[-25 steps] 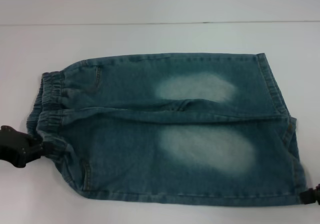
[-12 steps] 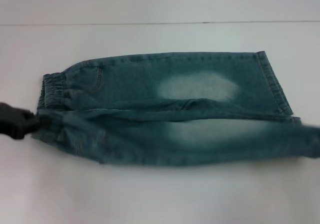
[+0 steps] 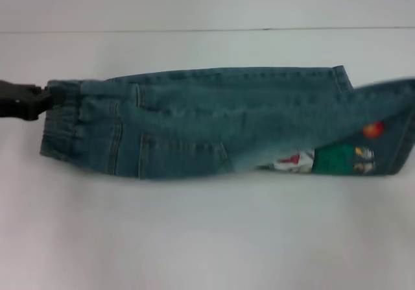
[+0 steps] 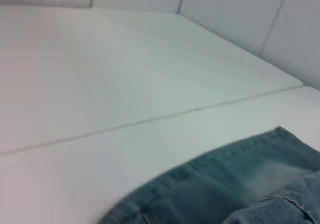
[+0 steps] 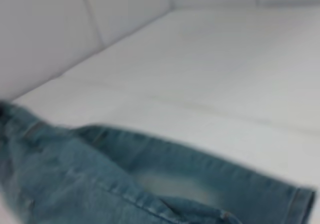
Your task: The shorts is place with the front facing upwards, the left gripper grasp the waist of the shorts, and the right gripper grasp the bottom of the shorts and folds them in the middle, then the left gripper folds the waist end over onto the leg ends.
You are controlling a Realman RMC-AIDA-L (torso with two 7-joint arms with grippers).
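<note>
Shorts folded lengthwise on the white counter

The shorts [image 3: 220, 124] are seen in the head view doubled along their length near the counter's [image 3: 194, 238] middle, the cartoon print [image 3: 337, 159] exposed toward the right edge. The waist is clenched by the left hand [image 3: 39, 102] at the left edge. The right hand is shown nowhere. Only denim, the counter and the walls behind it appear in the wrist views.

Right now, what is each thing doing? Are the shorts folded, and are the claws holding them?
shorts: folded lengthwise, near leg carried over the far one, cartoon print showing.
left gripper: shut on the waist.
right gripper: out of view past the leg ends.
table: white, shorts lying across it.
</note>
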